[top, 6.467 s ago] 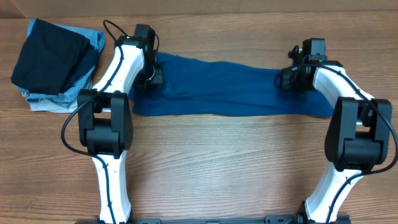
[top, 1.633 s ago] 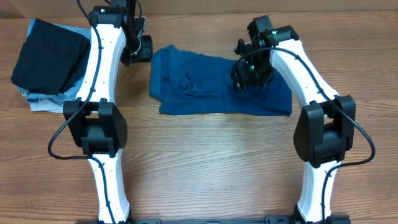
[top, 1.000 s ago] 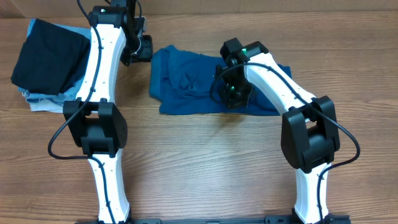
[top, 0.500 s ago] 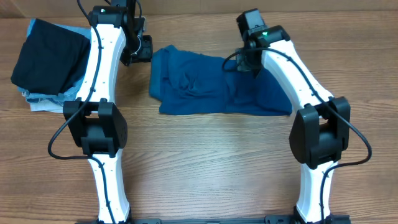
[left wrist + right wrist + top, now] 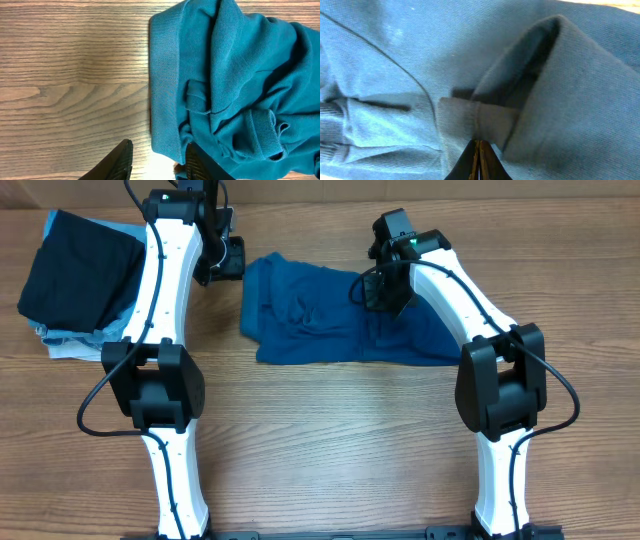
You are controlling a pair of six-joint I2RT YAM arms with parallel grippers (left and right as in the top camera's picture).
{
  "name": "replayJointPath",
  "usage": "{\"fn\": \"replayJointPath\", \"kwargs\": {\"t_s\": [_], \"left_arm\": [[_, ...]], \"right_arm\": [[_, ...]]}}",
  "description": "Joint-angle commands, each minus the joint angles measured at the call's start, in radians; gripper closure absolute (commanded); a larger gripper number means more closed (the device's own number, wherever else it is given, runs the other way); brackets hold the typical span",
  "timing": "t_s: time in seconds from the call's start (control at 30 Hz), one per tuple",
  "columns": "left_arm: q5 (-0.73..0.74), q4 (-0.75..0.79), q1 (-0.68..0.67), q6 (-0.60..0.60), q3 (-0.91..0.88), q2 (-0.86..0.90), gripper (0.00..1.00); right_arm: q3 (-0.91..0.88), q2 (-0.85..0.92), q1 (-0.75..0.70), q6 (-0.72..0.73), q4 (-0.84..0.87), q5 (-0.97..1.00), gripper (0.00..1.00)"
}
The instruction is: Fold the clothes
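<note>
**A:** Where is the shirt (image 5: 310,315) (image 5: 225,85) (image 5: 395,60)?

**B:** Bunched lengthwise across the table (image 5: 330,430), rumpled, blue and plain.

**A:** And the right gripper (image 5: 380,290) (image 5: 480,157)?

**B:** Down on the shirt's upper edge, right of its middle. The jaws are shut and empty, with the cloth loose beneath the tips.

**A:** The left gripper (image 5: 225,260) (image 5: 157,167)?

**B:** Just off the shirt's upper left corner. The jaws stand narrowly apart and hold nothing. One finger is over bare wood and the other over the shirt's hem.

**A:** Anything else?

**B:** A black garment (image 5: 75,265) on pale-blue ones (image 5: 60,340), well left of the shirt.
</note>
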Motion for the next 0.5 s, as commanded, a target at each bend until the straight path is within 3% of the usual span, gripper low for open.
{"fn": "replayJointPath", "kwargs": {"t_s": [0.0,0.13,0.27,0.4,0.47], "left_arm": [[-0.008,-0.006,-0.001,0.012,0.012,0.000,0.62],[-0.008,-0.006,-0.001,0.012,0.012,0.000,0.60],[-0.008,-0.007,-0.001,0.011,0.012,0.000,0.55],[-0.007,0.004,-0.001,0.011,0.012,0.000,0.30],[-0.003,0.011,-0.002,0.011,0.012,0.000,0.26]], "right_arm": [[0.004,-0.001,0.004,-0.048,0.032,-0.109,0.96],[0.106,-0.011,0.003,-0.134,-0.009,-0.201,0.93],[0.208,-0.071,-0.022,-0.133,-0.114,-0.095,0.91],[0.208,-0.090,-0.072,-0.133,-0.283,-0.032,0.88],[0.206,-0.090,-0.089,-0.133,-0.320,0.011,0.88]]}}
